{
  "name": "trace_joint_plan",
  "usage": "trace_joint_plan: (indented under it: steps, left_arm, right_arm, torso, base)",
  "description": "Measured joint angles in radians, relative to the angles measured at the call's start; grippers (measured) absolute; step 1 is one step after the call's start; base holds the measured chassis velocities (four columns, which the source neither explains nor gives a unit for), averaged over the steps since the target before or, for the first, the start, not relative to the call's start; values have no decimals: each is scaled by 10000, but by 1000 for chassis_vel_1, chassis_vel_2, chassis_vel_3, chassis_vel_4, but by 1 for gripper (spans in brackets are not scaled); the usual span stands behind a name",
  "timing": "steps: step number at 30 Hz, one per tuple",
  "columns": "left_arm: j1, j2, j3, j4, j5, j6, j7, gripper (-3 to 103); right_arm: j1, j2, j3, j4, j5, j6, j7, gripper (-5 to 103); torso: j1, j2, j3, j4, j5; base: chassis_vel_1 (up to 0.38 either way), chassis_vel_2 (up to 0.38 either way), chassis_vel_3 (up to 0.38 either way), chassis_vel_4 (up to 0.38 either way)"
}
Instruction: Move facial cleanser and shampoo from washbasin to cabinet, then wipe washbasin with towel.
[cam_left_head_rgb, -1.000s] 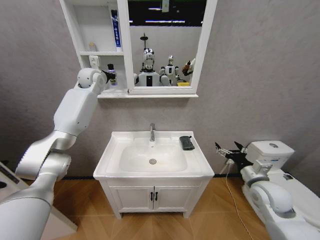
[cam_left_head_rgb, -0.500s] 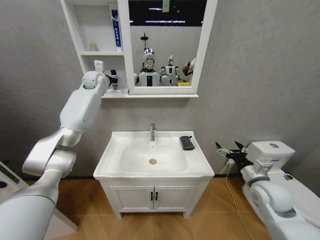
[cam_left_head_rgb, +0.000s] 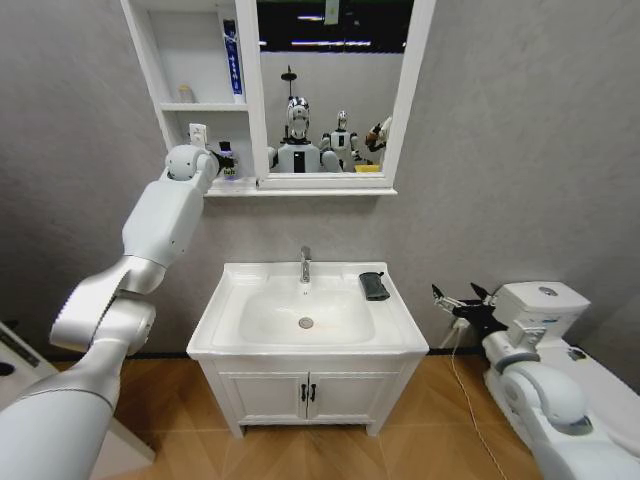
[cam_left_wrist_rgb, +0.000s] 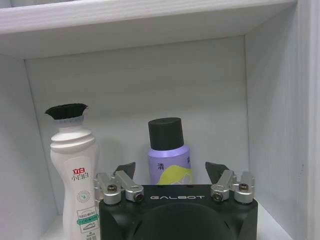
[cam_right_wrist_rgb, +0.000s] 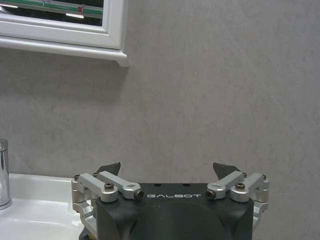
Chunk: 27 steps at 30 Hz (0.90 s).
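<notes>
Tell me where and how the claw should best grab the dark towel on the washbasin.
The towel lies flat and folded on the washbasin rim, at the robot's right of the tap. Probably best to come straight down from above with the right claw, which waits open just beyond that edge, and pinch across the towel's narrow width, since it lies too low for a side grip.

towel (cam_left_head_rgb: 374, 286) (dark, folded) | on washbasin (cam_left_head_rgb: 224, 304) rim | right of tap
</notes>
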Motion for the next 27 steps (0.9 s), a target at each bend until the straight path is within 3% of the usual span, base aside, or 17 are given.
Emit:
trace_joint_plan:
  steps: [2,4,8,11,12,14,17,19,20,22,24,27]
  left_arm:
    - [39,7,-28,-51,6,-20,-1,81]
    - [190,153,-81,-505,-129,-3,-131,97]
    - [533,542,-126,-1506,-602,159,-591,100]
    - [1356,1185,-348,-3493,-1521,413,-1801,100]
    - [1356,1185,-348,-3493,-1521,413,-1801,100]
    - [2309,1856,-756,-5484,-2330,661,-2548,100]
    - [2982,2375,-958,-6511,-2794,709,-2884,100]
    - [4152,3229,-1259,-7977,-3426,536,-3229,100]
    - [5237,3905,-1558,-9215,-3698,86,-3400,100]
    - [5480,4006,-1640,-9426,-3694,-29,-3427,100]
    - [7216,4104,-2447,-10173,-3004,-866,-3450,100]
    - [7956,4020,-2903,-10313,-2629,-1100,-3274,100]
  right_arm:
    - [1,-3,-6,-6,0,1,-1,100]
    - [-2,-3,-10,-10,-1,5,-3,100]
    - [-1,-3,-12,-24,-1,6,-3,100]
    - [29,21,-56,-53,-1,7,-1,100]
    - [29,21,-56,-53,-1,7,-1,100]
    - [70,66,-113,-58,6,-1,22,100]
    - [85,90,-151,-28,40,-24,42,100]
    - [95,126,-216,73,162,-95,112,100]
    - [87,156,-250,199,416,-221,219,100]
    - [75,169,-248,230,466,-238,247,100]
    - [-52,320,-146,413,628,-280,499,100]
    - [-58,358,-136,452,650,-282,609,100]
  torso:
    - [-1,0,0,0,0]
    - [1,0,0,-3,0]
    - [0,0,0,-1,0]
    - [0,0,0,0,-2]
    - [0,0,0,0,-2]
    - [0,1,-2,-3,0]
    - [-1,1,-2,-3,2]
    - [-1,0,-1,2,-5]
    - [-2,2,-3,11,-6]
    - [-3,2,-3,11,-2]
    - [-4,3,-3,0,-3]
    - [-4,3,-3,-3,-5]
  base:
    - [0,0,0,0]
    - [0,0,0,0]
    - [0,0,0,0]
    - [0,0,0,0]
    - [0,0,0,0]
    - [0,0,0,0]
    - [0,0,0,0]
    - [0,0,0,0]
    - [0,0,0,0]
    - [0,0,0,0]
    - [0,0,0,0]
    - [0,0,0,0]
